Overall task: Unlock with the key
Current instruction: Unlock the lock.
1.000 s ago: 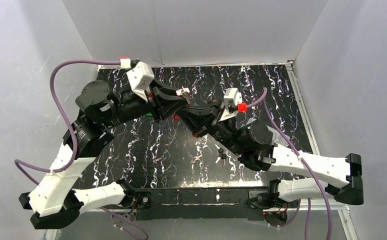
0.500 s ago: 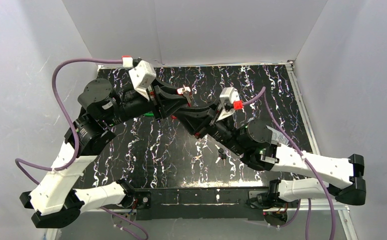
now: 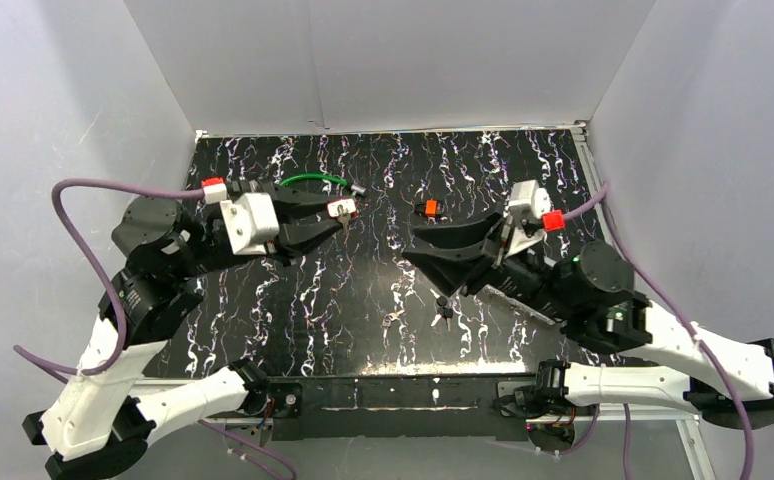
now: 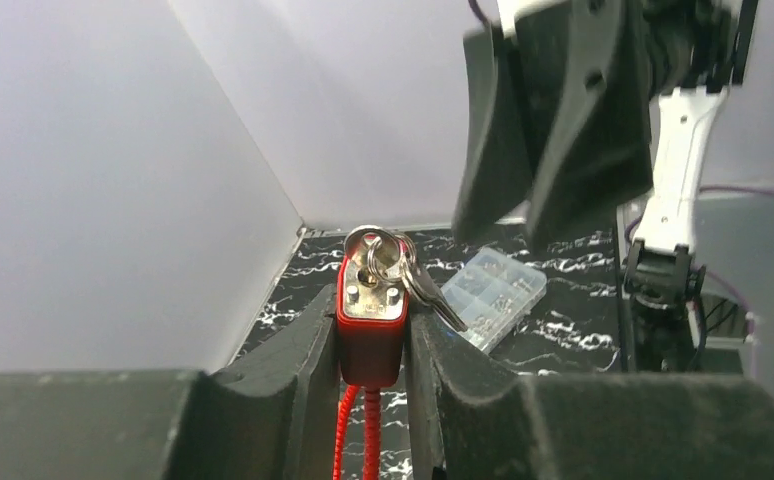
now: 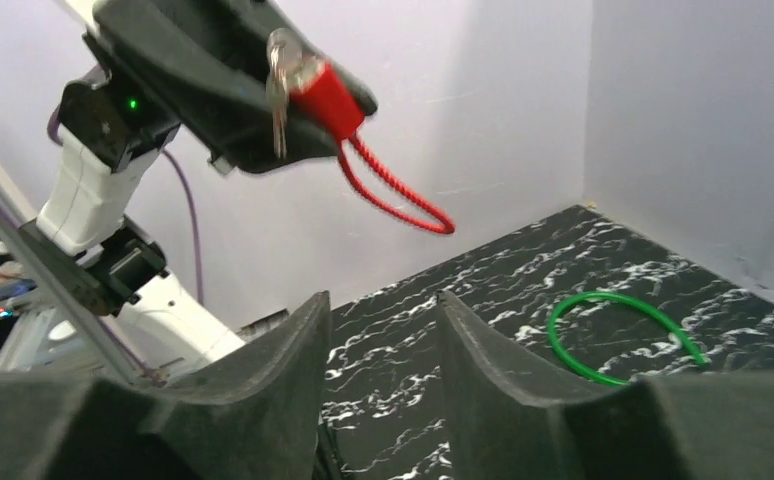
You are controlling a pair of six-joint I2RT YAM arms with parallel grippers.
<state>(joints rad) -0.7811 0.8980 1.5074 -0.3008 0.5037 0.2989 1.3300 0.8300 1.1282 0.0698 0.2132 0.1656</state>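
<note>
My left gripper (image 3: 344, 210) is shut on a red padlock (image 4: 371, 325), held above the table with its keyhole end facing up. A key on a ring with a second key (image 4: 395, 256) sits in the keyhole. The padlock's red cable (image 4: 351, 432) hangs below as a loop (image 5: 399, 203). My right gripper (image 3: 415, 248) is open and empty, apart from the padlock (image 5: 327, 94) and facing it; it also shows in the left wrist view (image 4: 553, 120).
A green cable lock (image 3: 313, 180) lies at the back left of the black marbled table (image 3: 563, 180). A small orange lock (image 3: 429, 208) lies mid-back. Loose keys (image 3: 443, 312) and a clear parts box (image 4: 494, 296) lie under the right arm.
The two grippers were together at the padlock near the table's middle; they have drawn apart. The left arm moved left with padlock and key, the right arm moved back right, empty.
</note>
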